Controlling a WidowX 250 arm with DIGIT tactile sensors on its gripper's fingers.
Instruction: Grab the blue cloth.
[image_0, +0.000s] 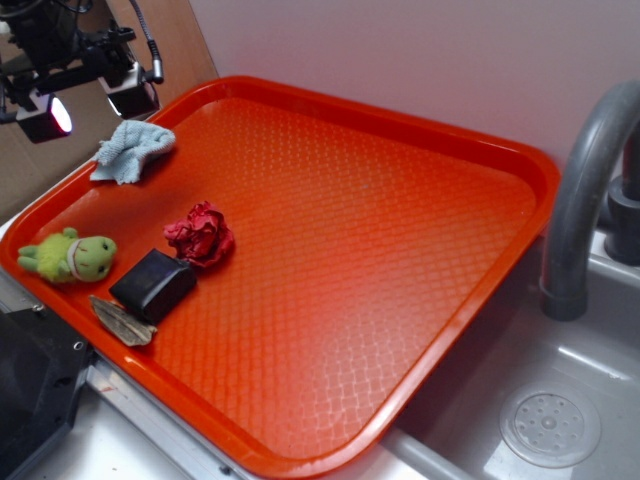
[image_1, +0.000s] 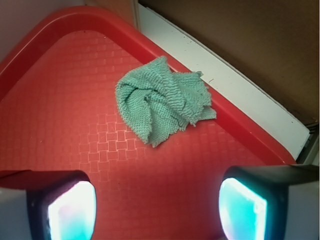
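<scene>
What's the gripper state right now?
Gripper: open, holding nothing, fingers spread above the tray, short of the blue cloth.

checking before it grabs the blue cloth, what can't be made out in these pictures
- End effector, exterior view: cut off by the top-left edge, so the arm is out of view.
- End effector, wrist view: only the two fingertip pads show, glowing and overexposed; their surface is unreadable.
- Blue cloth: its underside and folds are hidden by its own bunching.
- Flat brownish item, exterior view: too small and part-hidden by the black block to identify.
</scene>
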